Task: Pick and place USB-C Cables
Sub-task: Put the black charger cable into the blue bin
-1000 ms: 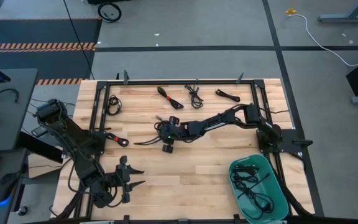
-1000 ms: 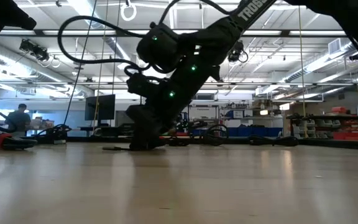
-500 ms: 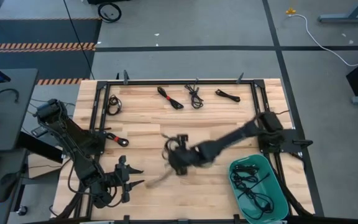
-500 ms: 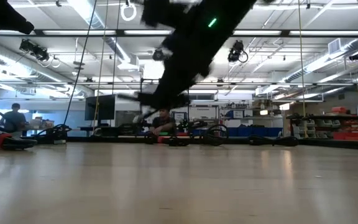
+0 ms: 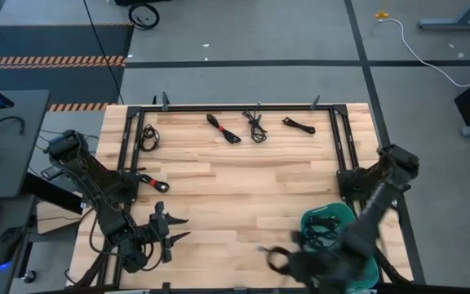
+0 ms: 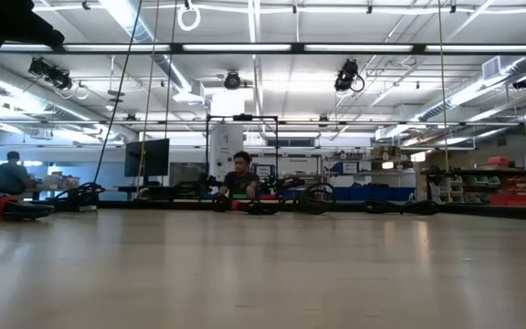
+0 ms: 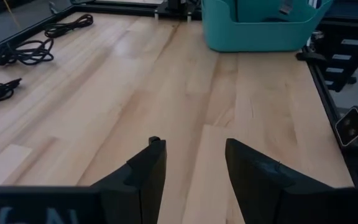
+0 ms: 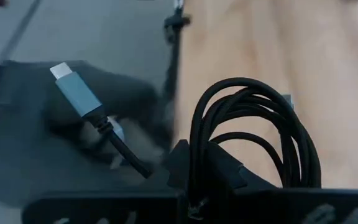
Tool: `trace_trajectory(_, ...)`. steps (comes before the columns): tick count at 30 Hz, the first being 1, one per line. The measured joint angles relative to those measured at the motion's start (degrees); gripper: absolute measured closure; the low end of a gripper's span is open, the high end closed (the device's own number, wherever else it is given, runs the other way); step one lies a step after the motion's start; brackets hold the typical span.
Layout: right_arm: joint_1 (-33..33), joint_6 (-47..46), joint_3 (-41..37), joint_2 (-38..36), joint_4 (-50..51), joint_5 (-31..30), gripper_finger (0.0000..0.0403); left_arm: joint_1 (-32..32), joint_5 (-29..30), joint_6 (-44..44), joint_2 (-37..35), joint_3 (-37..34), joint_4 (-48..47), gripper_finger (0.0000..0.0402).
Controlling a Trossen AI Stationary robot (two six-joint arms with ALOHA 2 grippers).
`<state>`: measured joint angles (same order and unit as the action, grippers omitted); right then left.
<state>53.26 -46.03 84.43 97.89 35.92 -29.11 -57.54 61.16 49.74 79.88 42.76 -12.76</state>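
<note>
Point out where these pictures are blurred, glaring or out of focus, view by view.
High view: the right gripper and arm smear with motion near the teal bin. Right wrist view: the held cable is fairly sharp, the background blurred. Low view: ceiling lights glare, the tabletop shines. Left wrist view: sharp, the open left gripper over sheeny wood.

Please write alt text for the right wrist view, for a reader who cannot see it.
The right pincer is shut on a coiled black cable whose grey plug sticks out loose. Behind it lie the wooden table edge and grey floor.
</note>
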Motion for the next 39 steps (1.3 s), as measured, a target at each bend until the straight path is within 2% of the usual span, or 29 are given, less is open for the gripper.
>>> trace_trajectory(5,8.76,-21.39,0.01,-1.47,9.17,-1.97,0.0374,0.00,0.75,0.02,0.00,0.00,-0.02,0.0230)
trace_trajectory(8,12.72,-34.35,-0.01,-0.91,20.34,-3.29,0.0375,0.00,0.77,0.04,0.00,0.00,0.00,0.0230)
trace_trajectory(11,15.64,-47.95,-1.26,-0.31,31.77,-1.87,0.0375,0.00,1.21,0.06,0.00,0.00,0.02,0.0230)
trace_trajectory(14,17.12,-56.68,-5.32,-0.31,37.48,0.58,0.0374,0.00,1.95,0.07,0.00,0.00,0.02,0.0230)
trace_trajectory(20,18.07,-61.75,-16.96,-0.40,33.68,1.37,0.0374,0.00,2.48,0.07,0.00,0.00,0.01,0.0230)
trace_trajectory(26,16.86,-61.81,-25.31,-0.38,27.49,7.04,0.0368,0.00,2.48,0.18,0.00,0.00,0.02,0.0230)
trace_trajectory(33,16.59,-61.39,-28.62,-0.40,25.60,10.60,0.0343,0.00,2.69,0.66,0.00,0.00,0.02,0.0230)
trace_trajectory(39,16.62,-59.42,-27.58,-0.39,27.45,13.48,0.0301,0.00,2.69,0.68,0.00,0.00,0.03,0.0230)
